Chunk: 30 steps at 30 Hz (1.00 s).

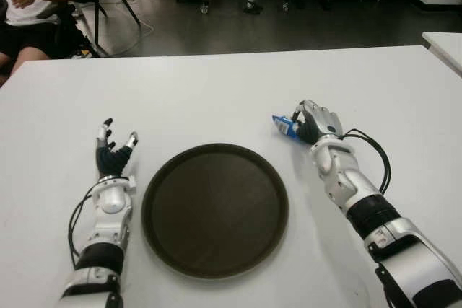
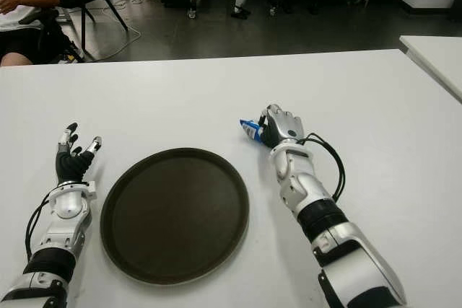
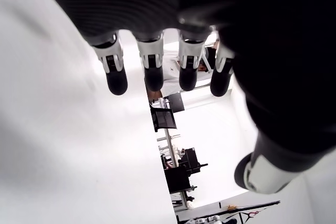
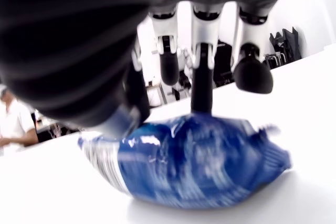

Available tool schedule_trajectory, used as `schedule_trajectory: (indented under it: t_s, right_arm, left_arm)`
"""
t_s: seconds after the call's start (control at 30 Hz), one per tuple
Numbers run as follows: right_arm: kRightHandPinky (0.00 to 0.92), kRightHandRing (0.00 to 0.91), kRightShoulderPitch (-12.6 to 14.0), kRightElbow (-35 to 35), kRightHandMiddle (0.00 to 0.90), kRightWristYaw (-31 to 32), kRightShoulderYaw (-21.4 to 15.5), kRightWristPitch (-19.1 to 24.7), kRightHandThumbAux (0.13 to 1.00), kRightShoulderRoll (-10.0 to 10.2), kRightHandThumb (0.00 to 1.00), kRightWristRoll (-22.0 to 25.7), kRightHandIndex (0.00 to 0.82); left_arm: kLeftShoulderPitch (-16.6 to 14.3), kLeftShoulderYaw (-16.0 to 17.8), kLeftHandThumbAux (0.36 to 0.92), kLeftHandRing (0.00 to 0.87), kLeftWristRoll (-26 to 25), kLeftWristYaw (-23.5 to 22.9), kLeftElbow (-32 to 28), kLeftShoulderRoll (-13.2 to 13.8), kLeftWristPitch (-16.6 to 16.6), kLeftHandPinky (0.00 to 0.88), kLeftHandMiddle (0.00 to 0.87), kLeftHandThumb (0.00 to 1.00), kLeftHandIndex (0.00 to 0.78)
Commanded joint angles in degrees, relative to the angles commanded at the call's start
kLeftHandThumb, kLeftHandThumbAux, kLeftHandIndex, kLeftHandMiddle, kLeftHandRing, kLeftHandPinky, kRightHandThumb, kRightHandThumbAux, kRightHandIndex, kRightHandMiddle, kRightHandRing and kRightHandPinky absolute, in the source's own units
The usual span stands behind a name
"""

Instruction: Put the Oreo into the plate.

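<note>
A person [image 1: 29,5] in a white shirt and dark shorts is seen seated at the far left, beyond the white bench [image 1: 231,84]. On the bench, the left hand [image 1: 114,151] is shown just left of the plate, palm forward with its fingers spread and nothing held; in the left wrist view its fingertips [image 3: 116,81] are seen hanging free. Whether it touches the bench cannot be told. The round dark brown plate [image 1: 215,210] is placed flat near the bench's front edge, between the two arms, and nothing is carried on it. To the right of the plate and slightly farther back, the right hand [image 1: 312,125] is closed over a blue Oreo packet [image 1: 285,125], one end of which is seen protruding toward the left. In the right wrist view the packet [image 4: 189,163] is shown lying on the bench surface, with the fingers [image 4: 201,85] curled down over its top and the thumb pressed against its side. The packet is kept outside the plate, near its rim.
</note>
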Motion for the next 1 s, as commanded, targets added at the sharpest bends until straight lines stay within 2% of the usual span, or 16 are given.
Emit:
schedule_trajectory:
  t_s: [0.53,1.0]
  right_arm:
    - [0.821,0.823,0.03,1.34,0.818,-2.27,-0.86,-3.62,0.708,-0.01,0.723,2.14,0.443]
    - [0.81,0.811,-0.06,2.04,0.813,-2.74,-1.25,-3.82,0.708,0.44,0.722,3.4,0.443]
  left_arm:
    - [-0.34,0.03,0.671,0.012,0.25,0.97,0.46,0.1,0.82,0.025,0.034,0.019,0.032]
    - [-0.42,0.18,0.671,0.003,-0.65,0.07,0.51,0.14,0.52,0.01,0.028,0.025,0.023]
